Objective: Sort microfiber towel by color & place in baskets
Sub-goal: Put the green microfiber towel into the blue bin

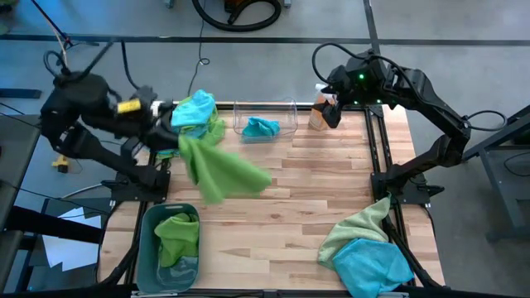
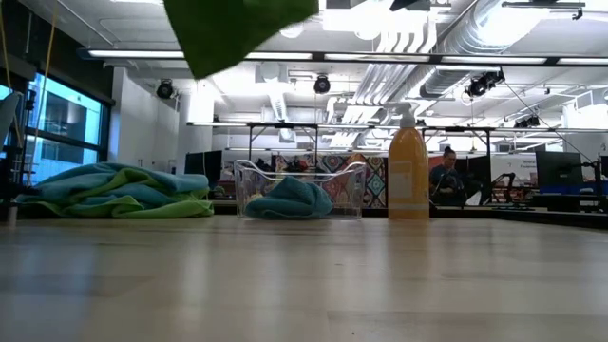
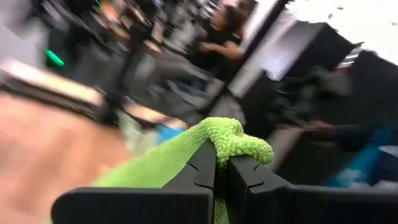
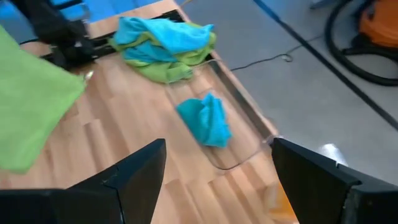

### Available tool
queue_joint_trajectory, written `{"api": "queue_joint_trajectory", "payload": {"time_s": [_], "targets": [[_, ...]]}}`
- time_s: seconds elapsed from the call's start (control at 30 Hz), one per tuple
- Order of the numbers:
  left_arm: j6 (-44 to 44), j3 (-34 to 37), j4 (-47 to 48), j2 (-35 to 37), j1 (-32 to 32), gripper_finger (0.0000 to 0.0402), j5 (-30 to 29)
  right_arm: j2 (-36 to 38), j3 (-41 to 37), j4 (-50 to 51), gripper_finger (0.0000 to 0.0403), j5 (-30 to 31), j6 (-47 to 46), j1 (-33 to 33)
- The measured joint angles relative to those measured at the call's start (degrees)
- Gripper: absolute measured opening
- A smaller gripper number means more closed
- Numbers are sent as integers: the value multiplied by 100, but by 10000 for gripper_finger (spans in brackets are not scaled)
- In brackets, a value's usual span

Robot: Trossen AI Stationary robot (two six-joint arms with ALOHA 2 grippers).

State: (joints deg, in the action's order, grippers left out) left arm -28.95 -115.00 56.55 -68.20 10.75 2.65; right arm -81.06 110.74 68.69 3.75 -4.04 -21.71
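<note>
A lime green microfiber towel [image 1: 222,171] hangs in the air over the table's left half, with my left gripper [image 1: 171,136] shut on it. It shows at the top of the low view as a green towel [image 2: 237,28]. The clear basket [image 1: 288,116] at the far edge holds a turquoise towel [image 1: 261,127]. The teal-grey basket [image 1: 147,248] at the near left holds a green towel [image 1: 178,236]. My right gripper [image 4: 214,180] stands open above the table's far right, beside the orange spray bottle [image 1: 319,116], and touches nothing. My left gripper pinches a bunched-up edge of the green towel [image 3: 239,144] between its two fingers [image 3: 202,163]. The fingers lie about level. The rest of the towel [image 1: 228,175] trails from the gripper toward the table's middle, lifted clear of the wood.
A pile of turquoise and green towels [image 1: 199,112] lies at the far left, next to the clear basket. Another pile of green and turquoise towels [image 1: 368,252] lies at the near right corner. Bare wood [image 1: 298,199] spreads across the table's middle.
</note>
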Motion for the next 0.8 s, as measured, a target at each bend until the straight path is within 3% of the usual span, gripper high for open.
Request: {"api": "queue_joint_trajectory", "payload": {"time_s": [0.37, 0.5, 0.8], "targets": [[-2456, 0, 1040, -167, 1905, 0, -17, 0, 0, 7, 291, -305, -263, 1], [-2953, 0, 1443, -167, 2345, 0, -34, -1, 0, -26, 291, -319, -495, 0], [-3794, 187, 3379, -226, 3082, 0, 141, -2, 0, -61, 291, -312, -1051, 25]]}}
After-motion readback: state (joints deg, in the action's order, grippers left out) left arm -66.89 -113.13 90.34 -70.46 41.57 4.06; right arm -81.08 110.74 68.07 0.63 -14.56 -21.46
